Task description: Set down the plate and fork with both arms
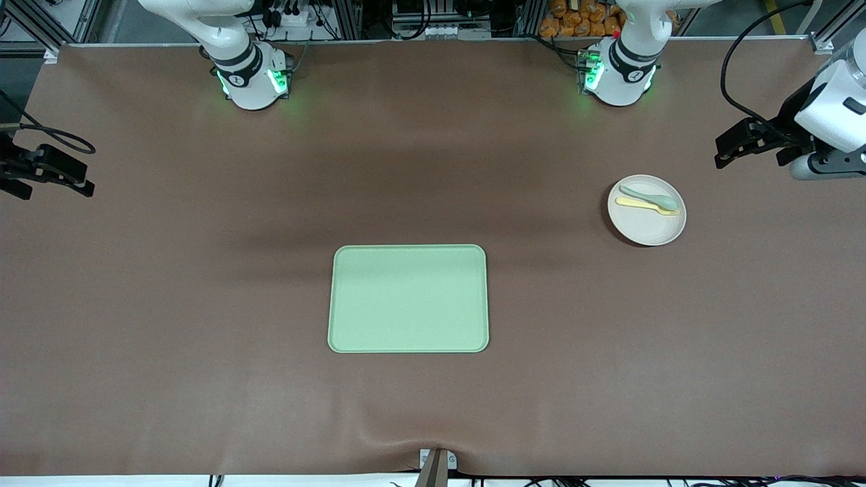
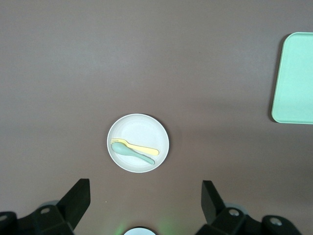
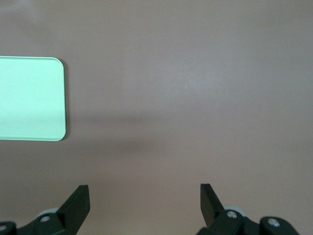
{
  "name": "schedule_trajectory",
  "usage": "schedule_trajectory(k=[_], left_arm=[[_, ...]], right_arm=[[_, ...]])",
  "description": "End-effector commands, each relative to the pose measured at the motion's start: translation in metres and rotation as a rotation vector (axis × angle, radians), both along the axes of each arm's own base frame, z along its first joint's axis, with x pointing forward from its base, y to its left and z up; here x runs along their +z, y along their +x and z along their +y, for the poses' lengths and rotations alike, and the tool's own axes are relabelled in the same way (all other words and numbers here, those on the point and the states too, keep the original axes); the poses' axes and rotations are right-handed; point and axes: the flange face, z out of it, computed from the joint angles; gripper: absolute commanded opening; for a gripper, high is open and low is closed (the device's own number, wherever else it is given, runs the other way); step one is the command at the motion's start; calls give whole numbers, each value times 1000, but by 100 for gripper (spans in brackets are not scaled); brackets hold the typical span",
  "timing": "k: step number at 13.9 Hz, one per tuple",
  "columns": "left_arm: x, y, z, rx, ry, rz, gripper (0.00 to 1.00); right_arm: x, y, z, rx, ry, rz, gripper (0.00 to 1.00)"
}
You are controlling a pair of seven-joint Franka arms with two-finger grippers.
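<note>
We kept our left hand (image 2: 142, 200) wide open & empty, up over the bench (image 1: 169, 270) near the plate (image 1: 651, 226), w/ the fork (image 1: 649, 206) & spoon (image 1: 648, 196) on it. Right hand (image 3: 142, 203), open too, waited. Tray (image 1: 408, 298) sat bare mid-bench.

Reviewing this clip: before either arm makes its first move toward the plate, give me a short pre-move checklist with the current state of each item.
1. Left gripper open and holding nothing, up over the table's left-arm end: ok.
2. Right gripper open and holding nothing, over bare table at the right-arm end: ok.
3. Plate flat on the table, in the left wrist view's sight: ok.
4. Fork lies on the plate beside the spoon, touching it or nearly so; a clean fork-only pick: cannot tell.
5. Tray has nothing on it, ready to receive items: ok.
6. Plate not yet on tray: not ok.
</note>
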Motion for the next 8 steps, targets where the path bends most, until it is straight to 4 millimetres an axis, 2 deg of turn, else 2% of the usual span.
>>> schedule_trajectory(k=[1,8], left_arm=[[3,-1,0,-18,-4,-11,100],[1,0,2,-13,-3,-2,100]], right_arm=[[-1,0,5,13,0,7,100],[-2,-1,7,17,0,2,100]])
